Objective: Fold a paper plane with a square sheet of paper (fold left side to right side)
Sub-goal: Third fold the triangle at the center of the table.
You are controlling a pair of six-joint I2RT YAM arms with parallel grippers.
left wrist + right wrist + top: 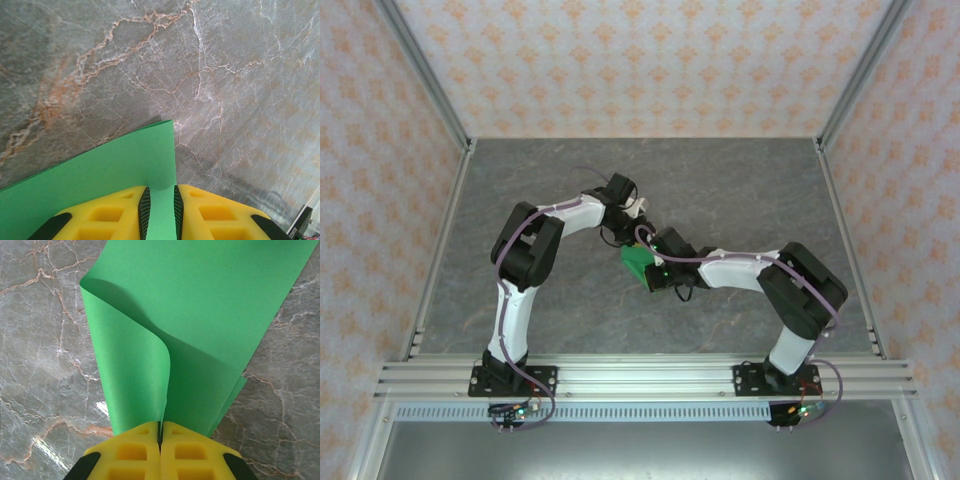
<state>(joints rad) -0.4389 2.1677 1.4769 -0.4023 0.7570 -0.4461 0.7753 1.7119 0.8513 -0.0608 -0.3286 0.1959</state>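
Top external view first: the square sheet of paper [638,262] sat about mid-table [740,190], a small bright green shape with both arms bent in over it, the left arm coming to its far side and the right arm to its right side. Up close, the right gripper [160,429] had its yellow jaws pressed together on one edge of the sheet. From that pinch the paper rose in a soft curl and rolled over onto the flat part lying beyond it, so that one side was lifted and the other was down on the grey stone. The left gripper [160,196] was at a corner of the sheet with its jaws only narrowly apart and a strip of green showing in the gap. I could not tell whether it nipped the paper or merely bore down on it. To my eye the fold was under way, with no crease pressed in yet. The sheet looked feather-light, limp enough to sag under its own weight, and likely to skate on that polished top, so one side wanted pinning while the other was carried across. I would take it right at an edge or corner, as the right gripper did. Two grips tugging against each other could tear it or set a stray crease.
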